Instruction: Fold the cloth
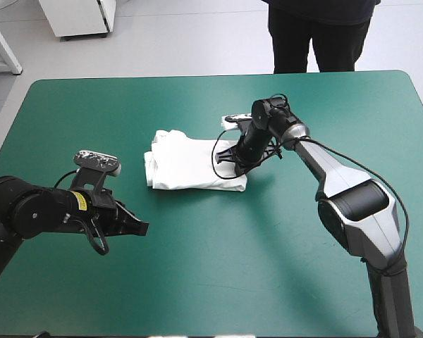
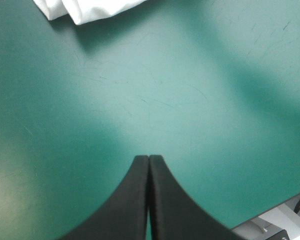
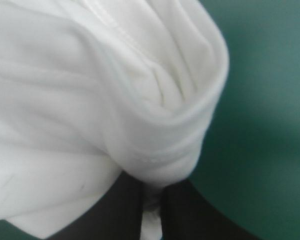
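The table (image 1: 268, 282), under its teal-green cover, is seen to fill most of the high view. The T-shirt (image 1: 187, 165), a white folded bundle, is laid near the table's middle, a little toward the far edge. Its right end is gripped by the right gripper (image 3: 152, 195), whose jaws are all but closed, with a fold of white fabric pinched between them. The left gripper (image 2: 149, 159) is held over bare cover toward the table's near-left part, apart from the bundle. Its jaws are pressed together into one point and nothing is held. A corner of the bundle is seen ahead of it.
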{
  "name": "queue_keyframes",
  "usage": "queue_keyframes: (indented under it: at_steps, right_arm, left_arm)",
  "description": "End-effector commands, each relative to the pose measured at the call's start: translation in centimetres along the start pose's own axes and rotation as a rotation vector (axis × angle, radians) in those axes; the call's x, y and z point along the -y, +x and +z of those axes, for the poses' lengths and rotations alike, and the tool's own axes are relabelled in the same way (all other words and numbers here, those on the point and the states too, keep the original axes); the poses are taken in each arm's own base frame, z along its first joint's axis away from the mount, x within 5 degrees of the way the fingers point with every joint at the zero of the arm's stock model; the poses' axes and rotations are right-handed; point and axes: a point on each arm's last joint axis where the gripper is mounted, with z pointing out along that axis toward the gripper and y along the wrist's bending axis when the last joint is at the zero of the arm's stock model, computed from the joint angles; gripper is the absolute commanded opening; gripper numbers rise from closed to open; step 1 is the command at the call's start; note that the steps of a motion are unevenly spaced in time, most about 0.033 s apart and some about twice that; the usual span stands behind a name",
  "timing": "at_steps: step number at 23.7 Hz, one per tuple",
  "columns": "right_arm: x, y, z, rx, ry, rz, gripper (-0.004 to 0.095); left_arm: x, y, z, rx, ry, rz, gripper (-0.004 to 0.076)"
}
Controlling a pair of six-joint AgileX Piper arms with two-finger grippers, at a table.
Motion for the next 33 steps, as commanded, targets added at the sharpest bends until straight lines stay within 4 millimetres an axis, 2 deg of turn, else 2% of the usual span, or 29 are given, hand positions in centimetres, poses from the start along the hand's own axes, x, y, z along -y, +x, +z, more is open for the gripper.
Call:
queue_keyframes:
  at_steps: [1, 7, 17, 20, 25, 29, 33]
  right_arm:
    - [2.8, 1.2, -3.4, 0.002, 0.089, 0.03, -0.0017]
    - [8.7, 4.3, -4.9, -0.058, 0.192, 0.118, -0.0017]
    - [19.8, 10.0, -10.4, -0.035, 0.264, 0.389, -0.0017]
    - [25.0, 12.9, -12.7, -0.004, 0.295, 0.543, -0.0017]
    - [30.7, 17.4, -15.1, 0.014, 0.35, 0.727, -0.0016]
    - [33.1, 19.9, -16.2, 0.032, 0.357, 0.825, -0.0016]
    - [33.3, 20.0, -16.3, 0.053, 0.351, 0.843, -0.0016]
  left_arm:
    - [0.2, 0.2, -1.0, 0.006, 0.017, -0.001, -0.0022]
    - [0.3, 0.2, -1.0, 0.006, 0.019, -0.002, -0.0022]
    - [0.3, 0.2, -1.0, 0.008, 0.021, 0.002, -0.0022]
    - [0.3, 0.2, -1.0, 0.006, 0.021, 0.009, -0.0022]
    - [0.5, 0.2, -1.0, 0.003, 0.047, 0.002, -0.0022]
    - [0.5, 0.2, -1.0, 0.003, 0.047, 0.004, -0.0022]
    - [0.5, 0.2, -1.0, 0.005, 0.047, 0.004, -0.0022]
